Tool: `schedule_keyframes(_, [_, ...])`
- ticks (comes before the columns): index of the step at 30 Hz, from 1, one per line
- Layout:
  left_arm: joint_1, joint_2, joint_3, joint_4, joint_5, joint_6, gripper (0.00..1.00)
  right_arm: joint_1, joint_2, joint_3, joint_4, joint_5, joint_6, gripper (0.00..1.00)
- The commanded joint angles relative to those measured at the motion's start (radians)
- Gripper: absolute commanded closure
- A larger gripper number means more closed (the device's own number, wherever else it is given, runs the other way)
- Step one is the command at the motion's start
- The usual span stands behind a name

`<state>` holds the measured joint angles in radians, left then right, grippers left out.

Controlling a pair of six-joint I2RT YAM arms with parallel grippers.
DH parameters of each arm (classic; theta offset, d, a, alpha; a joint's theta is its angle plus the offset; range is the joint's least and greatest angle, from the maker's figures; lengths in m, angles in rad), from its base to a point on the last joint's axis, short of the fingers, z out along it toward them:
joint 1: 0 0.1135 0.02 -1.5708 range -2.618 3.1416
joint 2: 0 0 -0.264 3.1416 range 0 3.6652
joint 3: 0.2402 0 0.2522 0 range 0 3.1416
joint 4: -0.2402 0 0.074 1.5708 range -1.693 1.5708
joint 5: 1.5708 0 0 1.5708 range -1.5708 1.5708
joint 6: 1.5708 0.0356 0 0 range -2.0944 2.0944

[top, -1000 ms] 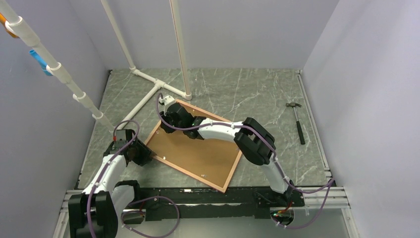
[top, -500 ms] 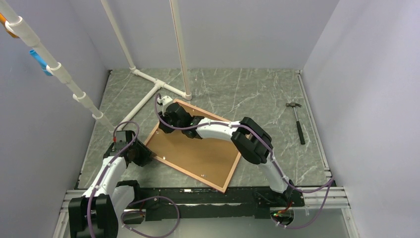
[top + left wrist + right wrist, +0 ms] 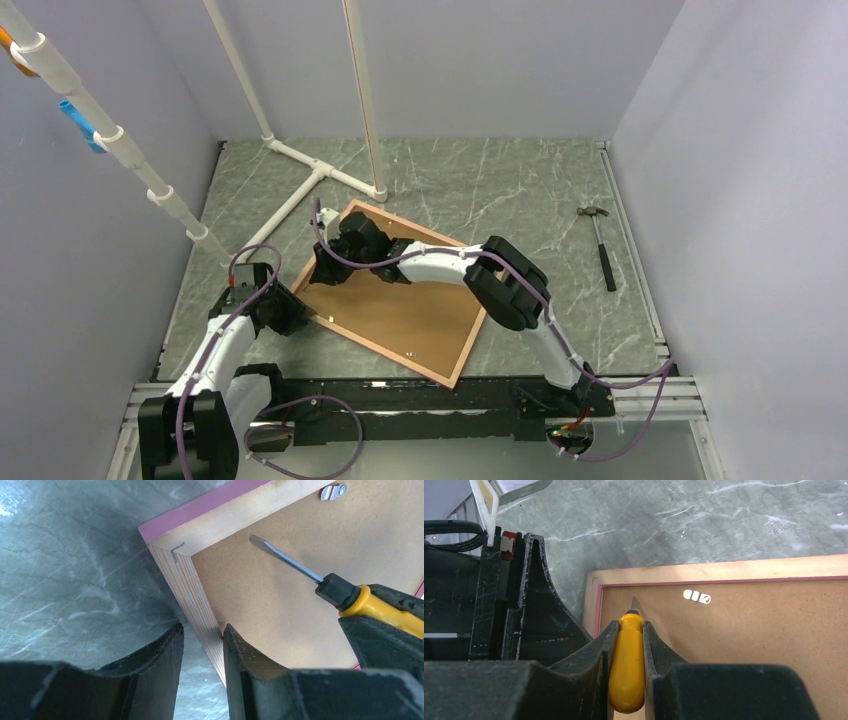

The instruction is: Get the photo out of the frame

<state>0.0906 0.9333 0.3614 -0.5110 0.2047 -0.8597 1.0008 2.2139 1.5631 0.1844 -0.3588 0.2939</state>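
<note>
In the frame (image 3: 194, 582) lies the photo (image 3: 280, 605); left fingers (image 3: 160, 667) pinch frame, right fingers (image 3: 586, 662) screwdriver (image 3: 626, 680).

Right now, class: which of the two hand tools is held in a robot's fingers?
The yellow-handled flat-blade screwdriver, clamped between the right arm's fingers; the dark-handled hammer lies alone on the grey marble table.

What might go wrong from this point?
The screwdriver tip points at bare backing board, short of the metal clip; pushing here could gouge the board. The left fingers straddle only one rail of the frame near its corner, so prying might twist or slide it.
</note>
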Motion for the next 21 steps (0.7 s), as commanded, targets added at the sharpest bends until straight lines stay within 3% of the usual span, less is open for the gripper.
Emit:
schedule_keyframes(1, [0.001, 0.005, -0.021, -0.054, -0.034, 0.011, 0.6, -0.011, -0.072, -0.036, 0.027, -0.017, -0.016, 1.0])
schedule_keyframes(12, [0.003, -0.003, -0.033, -0.035, 0.006, 0.015, 0.6, -0.114, -0.34, -0.209, -0.048, 0.595, 0.139, 1.0])
schedule_keyframes(21, [0.002, 0.003, -0.03, -0.037, 0.004, 0.025, 0.6, -0.273, -0.336, -0.324, 0.014, 0.532, 0.172, 1.0])
